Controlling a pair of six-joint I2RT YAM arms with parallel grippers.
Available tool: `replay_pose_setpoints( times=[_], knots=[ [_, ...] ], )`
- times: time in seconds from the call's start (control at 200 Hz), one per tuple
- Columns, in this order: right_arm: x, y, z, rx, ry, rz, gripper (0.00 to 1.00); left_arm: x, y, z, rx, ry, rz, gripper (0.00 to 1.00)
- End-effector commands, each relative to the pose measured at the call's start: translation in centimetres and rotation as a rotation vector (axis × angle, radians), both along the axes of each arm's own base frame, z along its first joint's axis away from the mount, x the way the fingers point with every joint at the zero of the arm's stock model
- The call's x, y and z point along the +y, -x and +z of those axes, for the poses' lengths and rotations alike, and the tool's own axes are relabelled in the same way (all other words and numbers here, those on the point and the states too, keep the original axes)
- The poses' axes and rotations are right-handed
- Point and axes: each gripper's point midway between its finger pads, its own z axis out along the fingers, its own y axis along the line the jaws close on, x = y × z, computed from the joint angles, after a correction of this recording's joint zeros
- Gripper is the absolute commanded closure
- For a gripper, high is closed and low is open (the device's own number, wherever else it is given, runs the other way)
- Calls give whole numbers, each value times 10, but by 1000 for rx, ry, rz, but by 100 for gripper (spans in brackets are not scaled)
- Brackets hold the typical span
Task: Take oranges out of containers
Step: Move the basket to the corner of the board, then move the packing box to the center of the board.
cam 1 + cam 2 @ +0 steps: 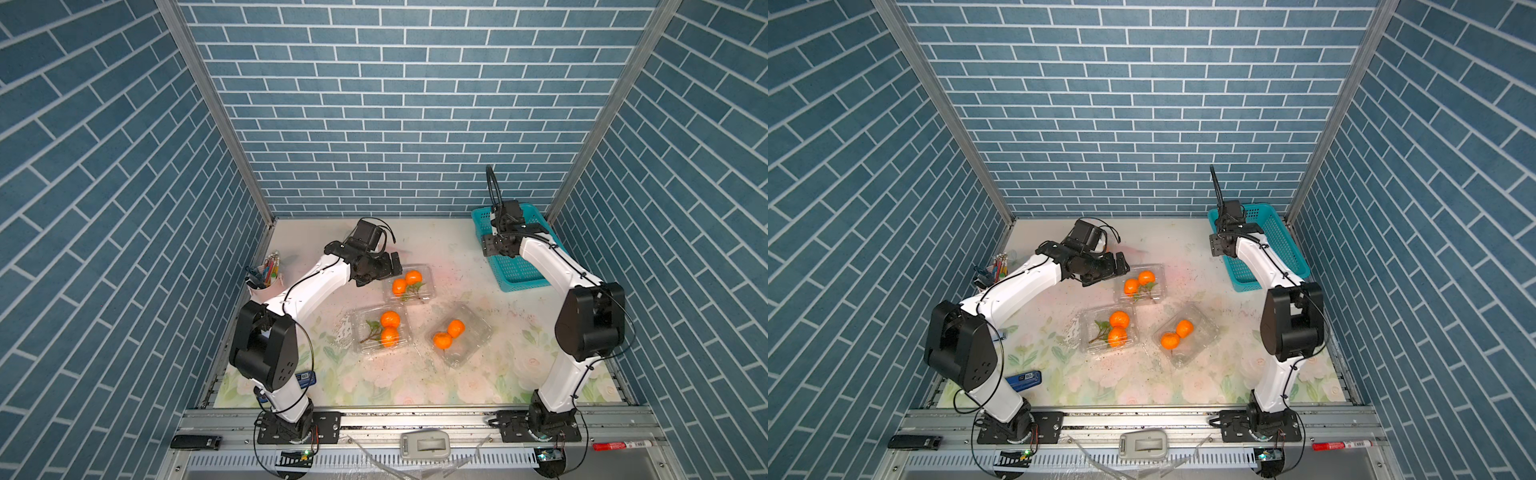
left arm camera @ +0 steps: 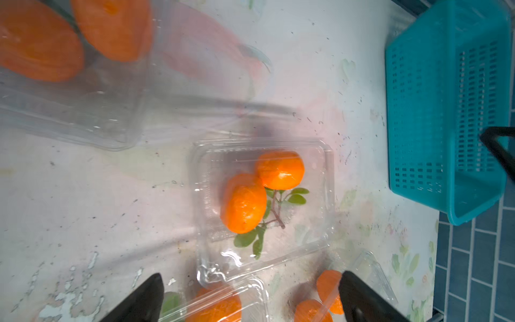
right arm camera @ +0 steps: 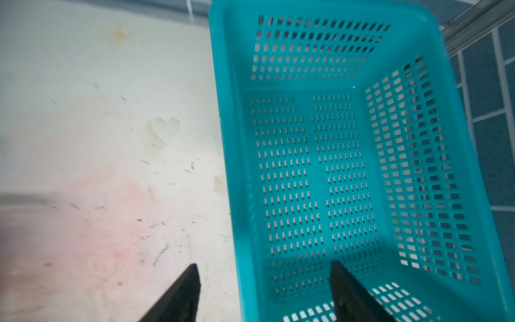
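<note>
Oranges (image 1: 390,319) lie in pairs inside clear containers (image 1: 380,328) at the middle of both top views: one pair at centre, a second pair (image 1: 413,277) just above it, both with green leaves, and a third pair (image 1: 442,340) to the right in a box turned askew. At the upper left of the left wrist view a blurred container (image 2: 83,111) holds two more. The left gripper (image 2: 252,276) hangs beside the upper box, jaws spread wide, released. The right gripper (image 3: 264,264), jaws parted and gripping nothing, hovers over the rim of the teal basket (image 1: 517,276) at upper right. A pink pencil cup (image 1: 262,293) stands far left.
</note>
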Motion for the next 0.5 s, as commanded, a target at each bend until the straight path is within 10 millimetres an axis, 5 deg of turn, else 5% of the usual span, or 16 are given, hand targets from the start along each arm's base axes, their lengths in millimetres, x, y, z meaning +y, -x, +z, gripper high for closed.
replay_pose_setpoints(
  times=[0.0, 0.115, 0.315, 0.495],
  knots=[
    [25, 16, 43, -59, -234, -13, 13, 17, 2, -7, 38, 34, 35, 1],
    [67, 30, 38, -27, -408, 44, 5, 12, -2, -7, 48, 139, 37, 1],
    [147, 65, -13, 123, -544, 157, 4, 0, -7, -23, 86, 199, 41, 1],
    [174, 82, -52, 203, -656, 158, 4, -7, -7, -39, 96, 202, 29, 1]
  ],
)
